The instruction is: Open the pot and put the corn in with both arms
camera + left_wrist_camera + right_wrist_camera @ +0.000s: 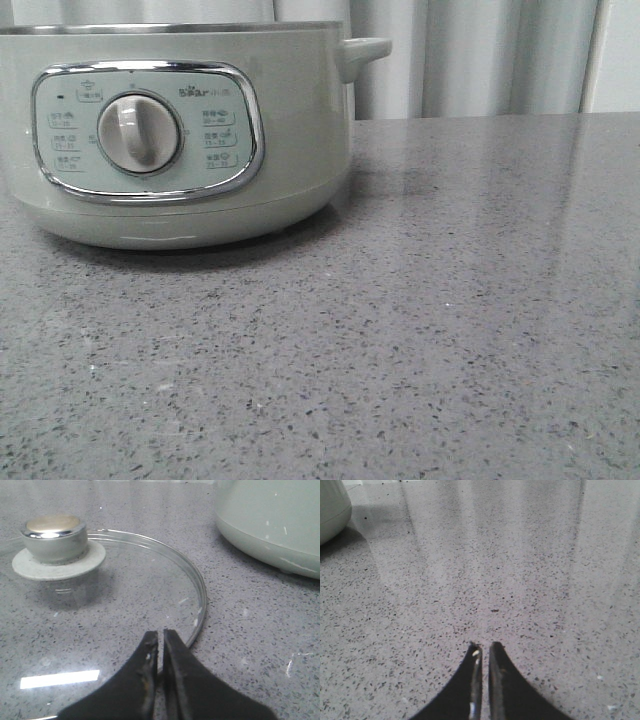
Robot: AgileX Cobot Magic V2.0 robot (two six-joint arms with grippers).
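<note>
Front view puts the pot (170,130) on the left of the grey counter (450,330), its dial facing me; neither of my arms shows there, and its mouth is cut off above the steel rim, so I cannot tell what lies inside. My left gripper (161,645) has its fingers pressed together on nothing, hanging just over the rim of the glass lid (150,595), which lies flat on the counter beside the pot with its knob (54,537) up. My right gripper (482,655) is likewise closed and empty over bare counter, the pot off to one side. I see no corn in any view, so I cannot place it. I judge the pot heavy and steady, unlikely to slide if nudged. The lid looks stiff, slick and breakable, and its knob is the only sound place to hold. A cob should be light and firm but round and apt to roll, so I would pinch it across the middle.
</note>
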